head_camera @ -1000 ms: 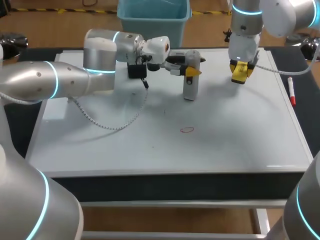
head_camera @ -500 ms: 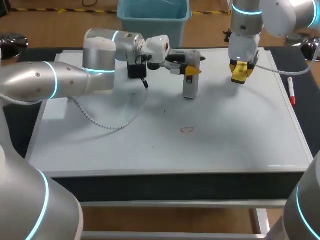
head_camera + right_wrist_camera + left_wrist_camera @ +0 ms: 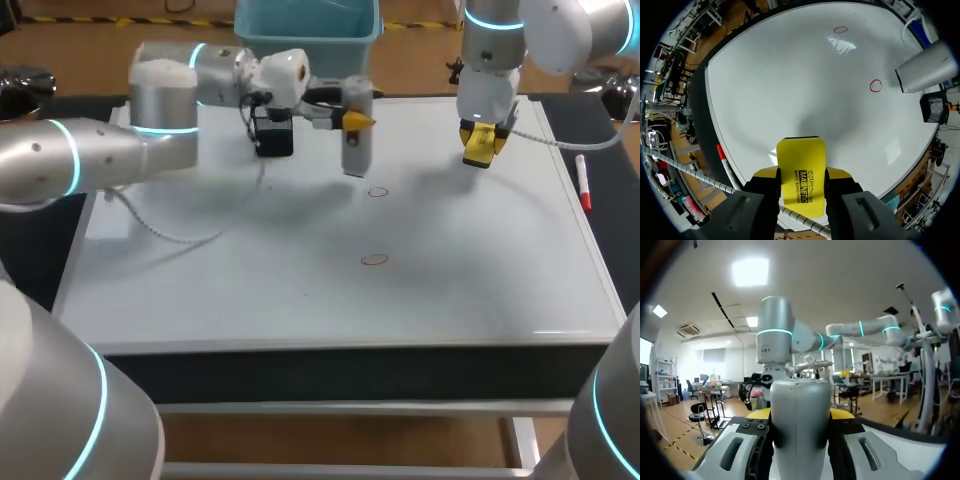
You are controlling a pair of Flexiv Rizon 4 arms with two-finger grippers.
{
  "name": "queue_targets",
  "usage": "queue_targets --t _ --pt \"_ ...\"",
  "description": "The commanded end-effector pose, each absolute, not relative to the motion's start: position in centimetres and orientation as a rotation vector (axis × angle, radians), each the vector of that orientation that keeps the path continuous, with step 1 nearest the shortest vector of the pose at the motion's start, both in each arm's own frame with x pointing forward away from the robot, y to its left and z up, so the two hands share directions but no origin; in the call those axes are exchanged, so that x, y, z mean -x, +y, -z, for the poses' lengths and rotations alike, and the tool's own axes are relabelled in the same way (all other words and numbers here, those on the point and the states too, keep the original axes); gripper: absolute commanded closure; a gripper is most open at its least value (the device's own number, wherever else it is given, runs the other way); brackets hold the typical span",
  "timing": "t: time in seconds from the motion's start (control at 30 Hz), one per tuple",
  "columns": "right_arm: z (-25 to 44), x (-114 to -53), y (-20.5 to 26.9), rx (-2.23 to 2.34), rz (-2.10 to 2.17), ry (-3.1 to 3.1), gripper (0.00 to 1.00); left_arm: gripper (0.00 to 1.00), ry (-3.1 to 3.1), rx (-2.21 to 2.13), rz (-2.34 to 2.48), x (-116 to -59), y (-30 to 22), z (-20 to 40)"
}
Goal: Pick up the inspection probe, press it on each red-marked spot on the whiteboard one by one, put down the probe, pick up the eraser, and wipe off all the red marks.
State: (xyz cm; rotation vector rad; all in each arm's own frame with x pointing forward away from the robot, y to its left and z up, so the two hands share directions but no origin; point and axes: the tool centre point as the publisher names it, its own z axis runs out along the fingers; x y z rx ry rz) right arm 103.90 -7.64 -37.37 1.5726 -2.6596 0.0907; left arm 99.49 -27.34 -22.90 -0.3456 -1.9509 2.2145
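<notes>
Left gripper [image 3: 355, 122] is clamped on the inspection probe [image 3: 352, 152], a smooth grey cylinder held upright at upper middle, its lower end just up-left of the farther red ring. That looks like the probe moving off the ring: lift up, shift aside. The second ring [image 3: 374, 259] waits mid-frame on the glossy whiteboard [image 3: 480, 280]. Upper right, the right gripper [image 3: 482, 136] pinches the flat yellow eraser [image 3: 479, 148].

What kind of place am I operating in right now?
Likely a robot test bench: a whiteboard lies flat as the worktop with red circles drawn on it, the left gripper holds an inspection probe, the right gripper an eraser.
</notes>
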Motion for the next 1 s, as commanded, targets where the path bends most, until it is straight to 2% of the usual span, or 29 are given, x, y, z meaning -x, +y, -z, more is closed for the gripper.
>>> queue_targets --t 0.03,0.57,1.0 --pt "37.3 -104.0 -7.7 -1.574 -0.092 -2.656 1.00 1.00 -2.040 0.250 -2.240 -97.7 -23.3 21.9" --pt "37.3 -104.0 -7.7 -1.574 -0.092 -2.656 1.00 1.00 -2.124 0.023 -2.332 -95.8 -12.1 22.9" --pt "37.3 -104.0 -7.7 -1.574 -0.092 -2.656 1.00 1.00 -2.189 -0.072 -2.353 -94.4 -5.9 22.9"
